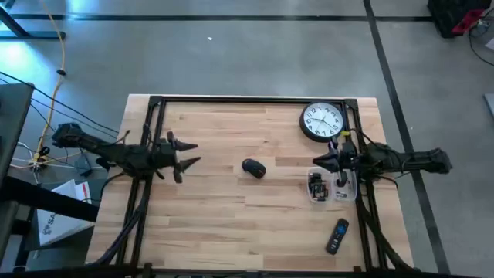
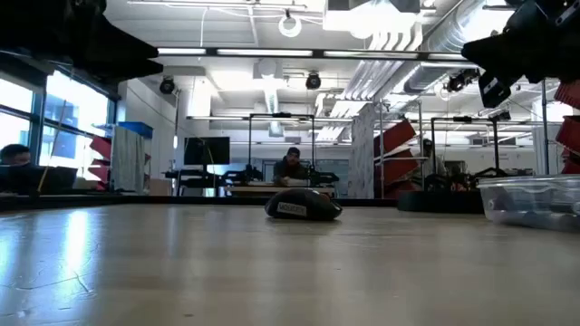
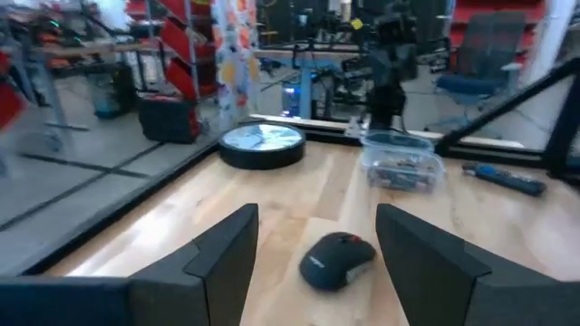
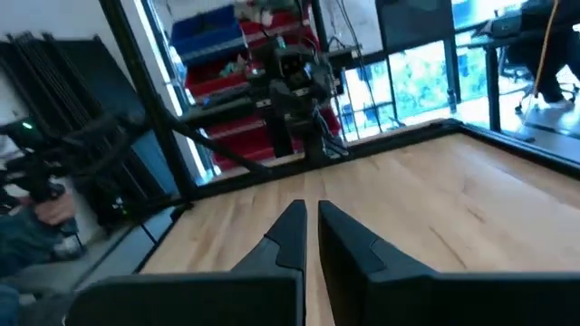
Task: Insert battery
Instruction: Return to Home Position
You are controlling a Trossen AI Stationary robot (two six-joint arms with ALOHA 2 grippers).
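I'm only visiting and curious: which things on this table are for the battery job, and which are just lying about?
Likely for the job:
- black oval wireless mouse, mid-table between the arms
- clear plastic bin holding small items

Seemingly lying about:
- round black-rimmed white-faced clock
- slim black remote control

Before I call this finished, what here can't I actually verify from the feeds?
The mouse: its underside lies against the table in all views, so whether a battery is inside is hidden.
The transparent bin: contents too small in the high view, blurred in the left wrist view, cut by the edge in the low view.
The remote: too small in the high view, blurred in the left wrist view.
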